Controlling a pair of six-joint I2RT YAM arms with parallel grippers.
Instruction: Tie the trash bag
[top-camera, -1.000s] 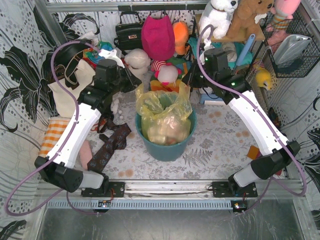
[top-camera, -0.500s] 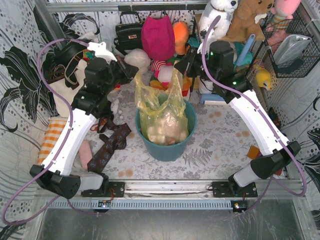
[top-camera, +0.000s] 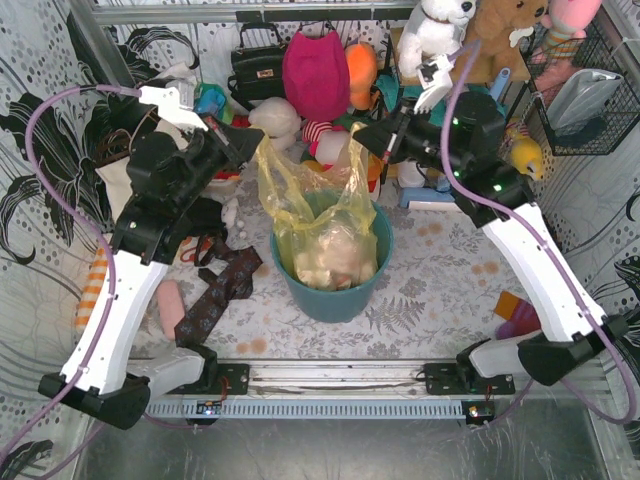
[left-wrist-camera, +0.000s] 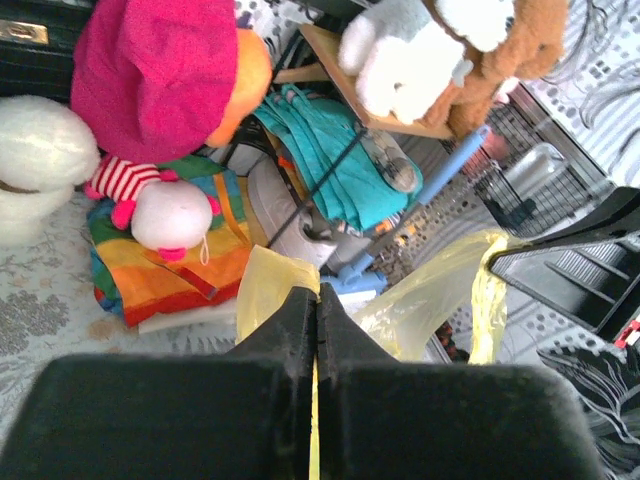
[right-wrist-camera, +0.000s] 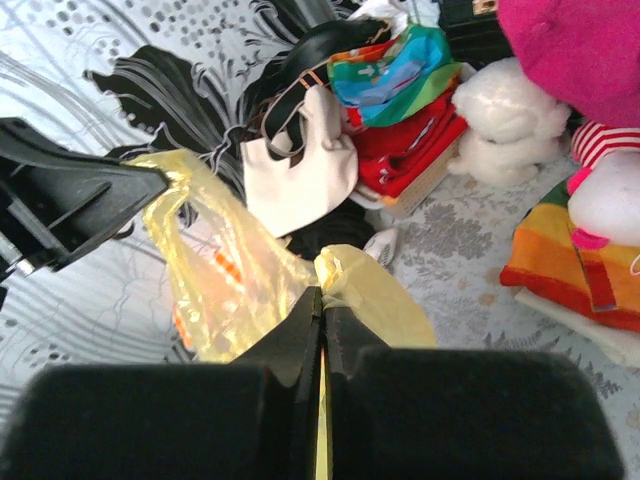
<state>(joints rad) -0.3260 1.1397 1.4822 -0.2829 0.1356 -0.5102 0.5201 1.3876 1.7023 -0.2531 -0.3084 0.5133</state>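
Observation:
The trash bag (top-camera: 318, 215) is thin yellow plastic with crumpled white paper showing through, and its lower part sits in a teal bin (top-camera: 330, 298). My left gripper (top-camera: 256, 148) is shut on the bag's left upper corner. My right gripper (top-camera: 362, 140) is shut on the right upper corner. Both corners are held above the bin, so the bag's mouth is stretched between them. In the left wrist view the closed gripper (left-wrist-camera: 317, 292) pinches yellow film (left-wrist-camera: 425, 305). The right wrist view shows the same, with the gripper (right-wrist-camera: 322, 292) closed on the bag (right-wrist-camera: 235, 275).
A cream tote bag (top-camera: 130, 195) and dark cloth strips (top-camera: 215, 290) lie left of the bin. Plush toys, a pink cushion (top-camera: 315, 70) and a rainbow cloth crowd the back. A wire basket (top-camera: 590, 90) hangs at the right. An orange scrap (top-camera: 507, 303) lies on the right of the mat.
Both arms have risen and drawn back from the bin, each with a bag corner in it. The bag's top, slack on the bin a second ago, now stands tall and stretched.

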